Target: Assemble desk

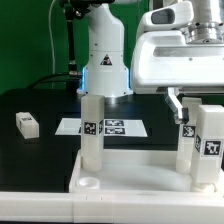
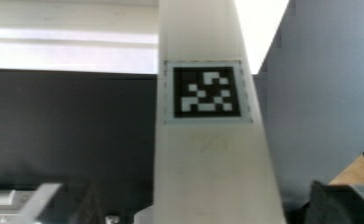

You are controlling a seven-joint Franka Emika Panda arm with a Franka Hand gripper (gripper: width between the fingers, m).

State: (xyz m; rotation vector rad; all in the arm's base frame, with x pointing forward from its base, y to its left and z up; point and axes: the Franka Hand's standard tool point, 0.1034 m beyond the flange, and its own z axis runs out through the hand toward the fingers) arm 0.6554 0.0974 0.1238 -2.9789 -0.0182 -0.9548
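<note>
Tabletop: the white rimmed tabletop (image 1: 130,178) is laid flat at the front of the black worktop (image 1: 40,150), its long axis running across the exterior view. A round socket (image 1: 88,183) is seen at its near corner on that view's left.
Upright legs: three are stood on end on the tabletop, long axes vertical. One leg (image 1: 92,130) is at the exterior view's left, a tagged leg (image 1: 186,148) is toward its right, and a nearer leg (image 1: 212,150) is cut off by the right edge.
Nearer leg, close up: in the wrist view the nearer leg (image 2: 211,150) is seen lengthwise, its tag turned to the camera.
Fourth leg: the fourth leg (image 1: 27,124) is laid flat on the worktop, well apart on the exterior view's left.
Gripper: the gripper (image 1: 180,105) is held at the nearer leg's top. Its jaws are spread, a gap is left on either side of the leg, and nothing is grasped.
Behind: the marker board (image 1: 100,127) is laid flat between the arm's base (image 1: 105,55) and the tabletop.
</note>
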